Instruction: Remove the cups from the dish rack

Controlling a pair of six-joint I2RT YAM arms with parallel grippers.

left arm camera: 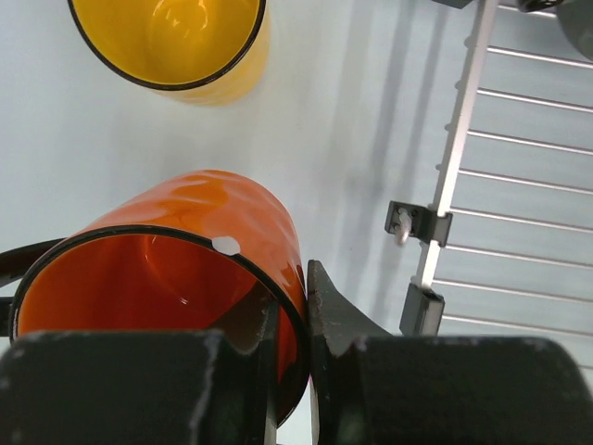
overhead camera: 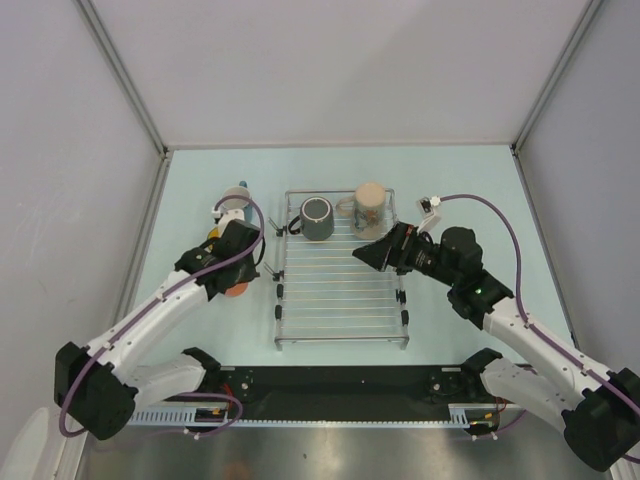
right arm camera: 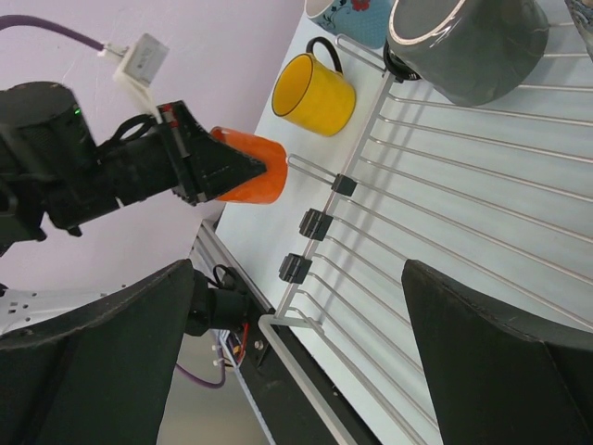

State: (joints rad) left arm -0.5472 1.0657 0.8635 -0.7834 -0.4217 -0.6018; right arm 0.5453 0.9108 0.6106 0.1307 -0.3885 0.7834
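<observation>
The left arm [overhead camera: 160, 305] reaches forward from its base along the left side of the dish rack [overhead camera: 340, 300], elbow bent, with the wrist turned down toward the table [overhead camera: 470, 190]. The left gripper [left arm camera: 295, 315] is clamped on the rim of the orange mug [left arm camera: 213, 222]: one finger [left arm camera: 250, 334] sits inside the mug and the other finger [left arm camera: 338, 315] presses the outer wall, with the mug wall pinched between them. That mug is off the rack, just beside its left edge near the middle of that side; whether its base rests on the table or hangs just above it cannot be told. The yellow mug [left arm camera: 171, 42] stands on the table farther along the same left side of the rack, near the orange one but apart from it. The blue mug [overhead camera: 236, 196] stands beyond that, off the rack's far-left corner. The right arm [overhead camera: 520, 325] stretches from its base up the right side of the rack and bends inward. The right gripper [right arm camera: 298, 278] hangs over the rack's right half with its fingers spread wide, holding nothing. Two mugs stand on the rack's far end, the dark grey mug [overhead camera: 317, 218] at the left and the tall tan mug [overhead camera: 370, 207] at the right, just beyond the right gripper.
</observation>
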